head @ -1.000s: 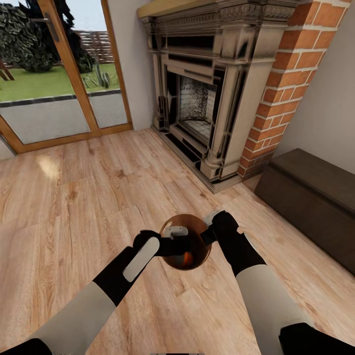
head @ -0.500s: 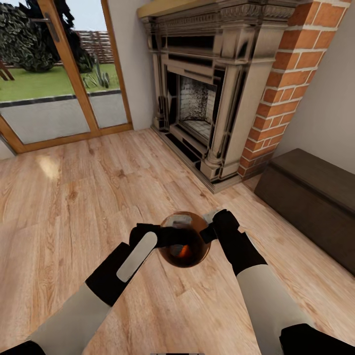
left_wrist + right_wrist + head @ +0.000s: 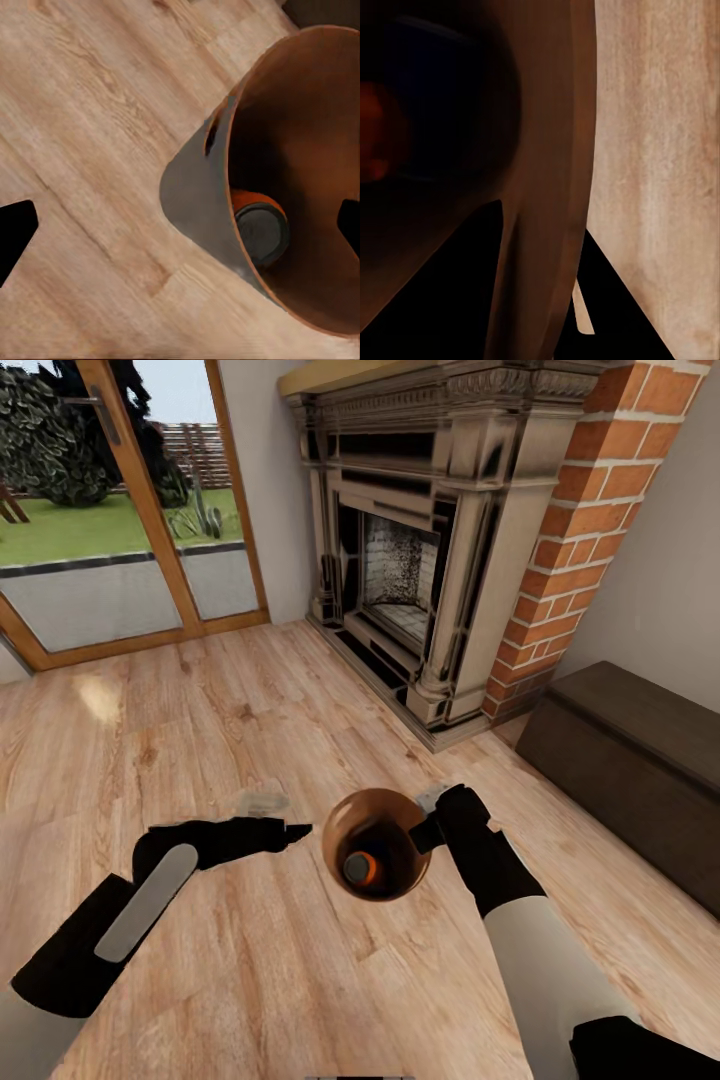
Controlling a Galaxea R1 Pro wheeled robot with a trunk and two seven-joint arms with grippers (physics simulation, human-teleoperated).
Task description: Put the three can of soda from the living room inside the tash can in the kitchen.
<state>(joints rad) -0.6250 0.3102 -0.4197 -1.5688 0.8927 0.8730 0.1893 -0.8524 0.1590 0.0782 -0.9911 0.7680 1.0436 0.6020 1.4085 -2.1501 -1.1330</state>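
**One orange can in the bin, bin held off the floor**

At the far left, glass doors (image 3: 120,510) in a wood frame look out on grass and a hedge. Below them the left gripper (image 3: 262,822) hangs over the light plank floor (image 3: 200,740), just left of the bin and not touching it; its jaws are spread and hold nothing, their dark tips sitting at opposite edges of the left wrist view.

In the middle is the trash can (image 3: 345,830), copper-brown inside, grey outside, with its oval handle slot (image 3: 211,136) near the rim. It is tipped so its mouth faces up toward the head camera. A can of soda (image 3: 362,870), orange with a grey metal top, lies at the bottom.

The right gripper (image 3: 432,818) has its jaws pinching the bin's rim on the right side, one finger inside and one outside the wall.

Behind stands the ornate fireplace (image 3: 420,550), then a brick column (image 3: 590,510), and at far right a dark wooden chest (image 3: 640,760).
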